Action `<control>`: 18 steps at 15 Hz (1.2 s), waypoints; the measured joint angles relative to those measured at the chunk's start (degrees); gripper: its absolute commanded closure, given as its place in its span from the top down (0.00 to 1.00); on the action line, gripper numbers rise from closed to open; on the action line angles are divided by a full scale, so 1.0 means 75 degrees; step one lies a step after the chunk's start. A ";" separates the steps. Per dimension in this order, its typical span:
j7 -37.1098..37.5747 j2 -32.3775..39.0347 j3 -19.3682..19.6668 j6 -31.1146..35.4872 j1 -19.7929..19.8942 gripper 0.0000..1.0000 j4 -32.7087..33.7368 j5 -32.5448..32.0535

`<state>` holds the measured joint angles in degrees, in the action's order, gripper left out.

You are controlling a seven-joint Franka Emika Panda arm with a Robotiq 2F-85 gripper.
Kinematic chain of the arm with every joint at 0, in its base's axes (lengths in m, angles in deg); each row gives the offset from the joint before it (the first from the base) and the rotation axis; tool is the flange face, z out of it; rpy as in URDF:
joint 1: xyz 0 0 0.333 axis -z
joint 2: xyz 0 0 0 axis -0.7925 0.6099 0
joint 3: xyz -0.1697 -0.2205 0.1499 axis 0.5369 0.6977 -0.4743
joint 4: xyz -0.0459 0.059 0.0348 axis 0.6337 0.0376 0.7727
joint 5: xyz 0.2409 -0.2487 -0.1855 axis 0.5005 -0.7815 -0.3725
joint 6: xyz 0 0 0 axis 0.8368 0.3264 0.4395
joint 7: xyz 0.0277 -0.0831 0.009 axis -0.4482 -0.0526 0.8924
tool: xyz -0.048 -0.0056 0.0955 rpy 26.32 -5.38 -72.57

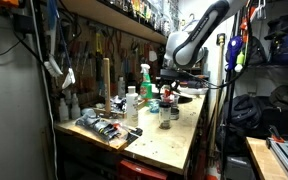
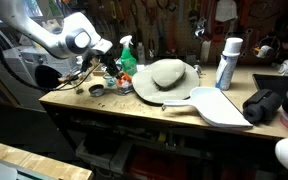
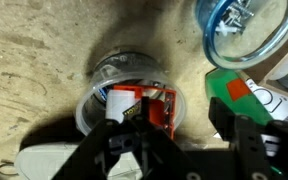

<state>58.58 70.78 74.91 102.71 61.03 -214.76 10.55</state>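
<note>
My gripper (image 3: 179,120) is open, and part of the jar below and some bench top show between its two black fingers. It hangs low over a clear plastic jar (image 3: 134,85) that holds a red object (image 3: 149,105). One finger overlaps the jar's rim and the red object; I cannot tell whether it touches them. The other finger stands next to a green object with a red patch (image 3: 236,90). In both exterior views the gripper (image 1: 167,88) (image 2: 109,68) is at the cluttered end of the wooden workbench (image 1: 174,145), beside a green spray bottle (image 2: 127,55).
A blue-rimmed clear container (image 3: 244,30) lies just beyond the gripper. On the bench (image 2: 134,108) are a tan hat (image 2: 162,78), a white spray can (image 2: 227,62), a white scoop (image 2: 219,105), a black bag (image 2: 267,105), white bottles (image 1: 132,100) and a tray of tools (image 1: 109,128).
</note>
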 measured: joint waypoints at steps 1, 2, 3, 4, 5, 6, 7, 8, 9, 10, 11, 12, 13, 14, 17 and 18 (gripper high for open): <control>0.0034 0.0075 0.0029 0.0120 -0.0022 0.64 0.0023 0.0000; 0.0081 0.0160 0.0075 0.0251 -0.0052 0.54 0.0050 0.0000; 0.0137 0.0243 0.0093 0.0364 -0.0053 0.44 0.0083 -0.0003; 0.0204 0.0324 0.0107 0.0460 -0.0050 0.38 0.0127 -0.0004; 0.0275 0.0396 0.0124 0.0514 -0.0050 0.30 0.0176 -0.0005; 0.0326 0.0459 0.0148 0.0561 -0.0050 0.22 0.0224 -0.0009; 0.0373 0.0510 0.0178 0.0594 -0.0050 0.15 0.0264 -0.0024; 0.0411 0.0557 0.0213 0.0606 -0.0051 0.06 0.0306 -0.0049; 0.0438 0.0590 0.0251 0.0614 -0.0053 0.01 0.0335 -0.0076; 0.0468 0.0612 0.0299 0.0617 -0.0056 0.00 0.0360 -0.0130; 0.0515 0.0619 0.0357 0.0617 -0.0058 0.00 0.0379 -0.0222; 0.0547 0.0617 0.0407 0.0617 -0.0059 0.03 0.0393 -0.0302; 0.0556 0.0600 0.0451 0.0617 -0.0060 0.03 0.0402 -0.0374; 0.0559 0.0557 0.0482 0.0617 -0.0059 0.03 0.0402 -0.0429; 0.0402 0.0248 0.0434 0.0540 -0.0015 0.03 0.0354 -0.0282; 0.0123 0.0069 0.0383 0.0417 -0.0003 0.03 0.0300 0.0010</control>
<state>59.50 71.29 77.79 105.84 61.01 -212.51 10.63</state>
